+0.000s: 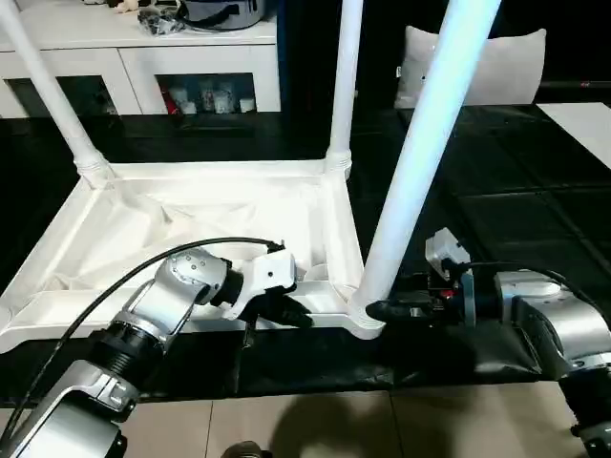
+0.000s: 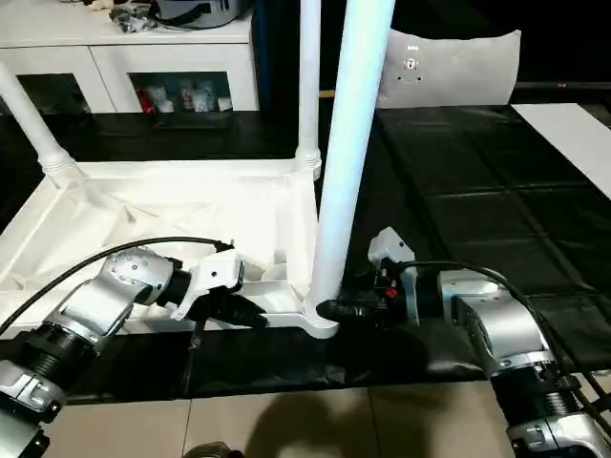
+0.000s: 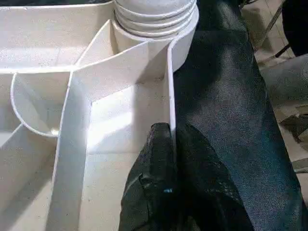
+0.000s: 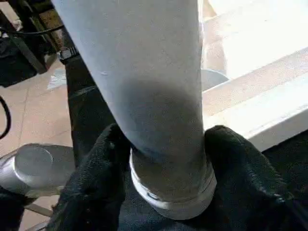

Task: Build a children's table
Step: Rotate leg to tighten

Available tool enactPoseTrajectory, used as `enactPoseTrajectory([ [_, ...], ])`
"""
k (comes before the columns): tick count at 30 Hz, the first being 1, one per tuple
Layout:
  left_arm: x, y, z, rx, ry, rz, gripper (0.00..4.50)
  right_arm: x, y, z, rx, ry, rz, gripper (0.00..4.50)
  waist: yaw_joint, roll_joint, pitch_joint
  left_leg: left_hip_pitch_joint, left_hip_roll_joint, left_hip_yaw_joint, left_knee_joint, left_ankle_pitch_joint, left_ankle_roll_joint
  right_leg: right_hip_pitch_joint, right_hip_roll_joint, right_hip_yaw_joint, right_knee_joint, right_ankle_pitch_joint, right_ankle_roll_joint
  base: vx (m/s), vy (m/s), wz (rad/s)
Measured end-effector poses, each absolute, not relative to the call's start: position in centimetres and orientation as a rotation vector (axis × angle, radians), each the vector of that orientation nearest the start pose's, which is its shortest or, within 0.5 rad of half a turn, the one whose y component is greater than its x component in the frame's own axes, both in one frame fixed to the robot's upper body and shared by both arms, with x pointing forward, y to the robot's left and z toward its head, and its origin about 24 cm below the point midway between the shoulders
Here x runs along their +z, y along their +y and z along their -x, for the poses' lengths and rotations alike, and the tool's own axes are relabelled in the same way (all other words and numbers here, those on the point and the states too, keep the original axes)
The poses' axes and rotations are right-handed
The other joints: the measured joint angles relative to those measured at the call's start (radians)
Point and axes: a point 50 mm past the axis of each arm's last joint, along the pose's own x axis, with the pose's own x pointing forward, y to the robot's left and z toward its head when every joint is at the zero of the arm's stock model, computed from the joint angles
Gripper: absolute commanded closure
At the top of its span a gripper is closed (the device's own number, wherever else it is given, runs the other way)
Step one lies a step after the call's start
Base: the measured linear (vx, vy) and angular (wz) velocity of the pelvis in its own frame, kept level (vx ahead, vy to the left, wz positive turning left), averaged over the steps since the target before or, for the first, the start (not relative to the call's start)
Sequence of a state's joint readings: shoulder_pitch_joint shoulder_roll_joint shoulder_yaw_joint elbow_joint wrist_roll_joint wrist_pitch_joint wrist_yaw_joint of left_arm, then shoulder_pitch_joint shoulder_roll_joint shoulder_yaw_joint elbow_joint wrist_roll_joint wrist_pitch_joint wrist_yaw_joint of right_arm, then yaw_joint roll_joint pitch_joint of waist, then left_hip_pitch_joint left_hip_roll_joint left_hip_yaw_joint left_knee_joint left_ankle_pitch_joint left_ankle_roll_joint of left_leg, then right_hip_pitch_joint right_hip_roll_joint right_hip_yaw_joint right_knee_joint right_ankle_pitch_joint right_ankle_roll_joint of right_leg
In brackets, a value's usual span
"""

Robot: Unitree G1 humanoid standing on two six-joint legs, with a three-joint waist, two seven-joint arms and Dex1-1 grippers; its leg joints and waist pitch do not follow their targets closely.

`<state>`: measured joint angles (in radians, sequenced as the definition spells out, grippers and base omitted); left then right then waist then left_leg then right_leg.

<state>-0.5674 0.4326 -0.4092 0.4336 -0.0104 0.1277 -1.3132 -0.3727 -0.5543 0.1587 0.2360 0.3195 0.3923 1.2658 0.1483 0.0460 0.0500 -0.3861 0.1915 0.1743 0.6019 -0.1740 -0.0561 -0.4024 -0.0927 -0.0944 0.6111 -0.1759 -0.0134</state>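
The white table top (image 1: 329,205) lies upside down on the black mat, ribbed underside up. Two white legs stand in its far sockets, one at the far left (image 1: 48,86) and one at the far right (image 1: 344,76). A third leg (image 1: 420,153) stands tilted in the near right corner socket (image 1: 363,320). My right gripper (image 1: 377,310) is shut on this leg's base (image 4: 144,72), a black finger (image 4: 103,154) on each side. My left gripper (image 1: 291,313) is shut on the top's near rim (image 3: 169,82), close to that corner.
A white cabinet with glass doors (image 1: 143,67) stands behind the table top. A grey cushion (image 1: 477,67) leans at the back right. The black mat (image 1: 496,210) stretches to the right; tiled floor (image 1: 382,429) lies in front of it.
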Motion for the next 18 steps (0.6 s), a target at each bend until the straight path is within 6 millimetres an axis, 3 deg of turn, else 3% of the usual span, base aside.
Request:
enactPoseTrajectory([
  [6,5.8,12.1,-29.9,-1.536,0.467,-0.494,4.50,7.2,-18.2,-27.8,1.297,0.433,0.059,2.45,0.003,0.000,0.000,0.000,0.000,0.000,0.000,0.000,0.000,0.000,0.000,0.000,0.000,0.000,0.000,0.000,0.000,0.00],
  [13,5.8,11.8,-29.7,-1.504,0.469,-0.438,4.50,7.0,-17.8,-27.3,1.230,0.402,-0.007,2.50,0.005,0.000,0.000,0.001,0.000,0.000,0.000,0.000,0.000,0.000,0.000,0.000,0.000,0.000,0.000,0.000,0.000,0.00],
  [16,5.7,11.8,-30.1,-1.412,0.477,-0.395,4.50,6.9,-17.1,-27.9,1.113,0.368,-0.004,2.50,-0.010,0.000,0.000,0.002,0.000,0.000,0.000,0.000,-0.001,0.000,0.000,0.000,0.001,-0.001,0.003,0.000,0.000,0.00],
  [18,5.6,11.3,-30.4,-1.342,0.476,-0.365,4.50,6.8,-16.6,-28.6,1.014,0.347,0.008,2.53,-0.029,0.000,0.000,0.003,0.000,0.000,0.000,0.001,-0.001,0.000,0.000,0.000,0.000,-0.001,0.003,0.000,0.000,0.00],
])
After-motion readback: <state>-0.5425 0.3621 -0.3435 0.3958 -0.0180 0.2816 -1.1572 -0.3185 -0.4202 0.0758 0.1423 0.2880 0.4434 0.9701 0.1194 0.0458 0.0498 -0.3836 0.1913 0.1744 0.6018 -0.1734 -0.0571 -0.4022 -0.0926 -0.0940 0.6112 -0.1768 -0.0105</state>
